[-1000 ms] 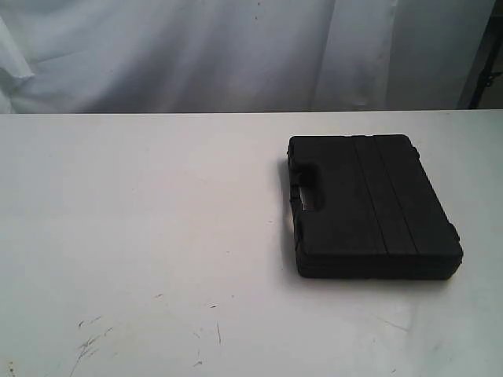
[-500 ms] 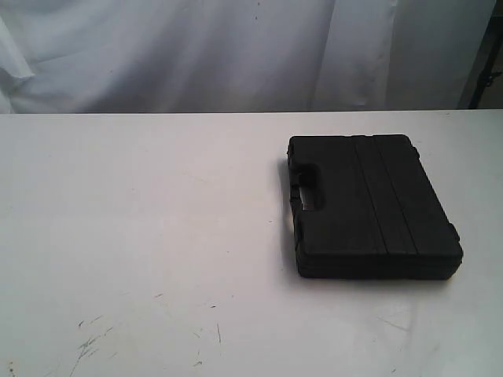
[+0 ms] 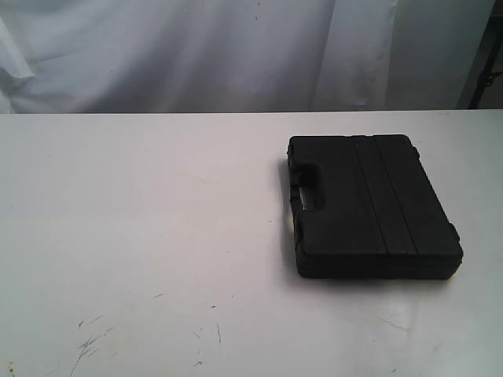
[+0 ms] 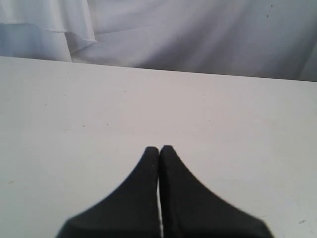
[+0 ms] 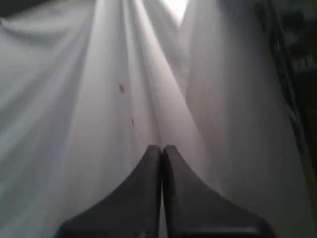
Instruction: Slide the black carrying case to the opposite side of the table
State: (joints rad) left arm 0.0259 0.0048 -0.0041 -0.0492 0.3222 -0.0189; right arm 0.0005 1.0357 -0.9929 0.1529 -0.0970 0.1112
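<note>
The worktop [image 3: 141, 220] fills most of what we see: a broad white surface running from the near edge back to a hanging white cloth [image 3: 196, 55]. At the cloth's right edge we make out a dark stand [image 3: 487, 55].

The black carrying case [image 3: 369, 208] lies flat and closed on the right half of the worktop in the exterior view, well apart from the left side. Its handle cut-out [image 3: 310, 192] faces left, towards the middle. The lid shows us only two moulded grooves running front to back; at this sharpness we cannot read any brand or label on it. Nothing touches the case.

Near the front left we see small dark scuff marks [image 3: 90, 342] on the white surface.

In the left wrist view the left jaws are clenched tip to tip on nothing, above bare worktop. In the right wrist view the right jaws are likewise pressed together and empty, pointing at the cloth, where we notice tiny reddish specks [image 5: 121, 88].
</note>
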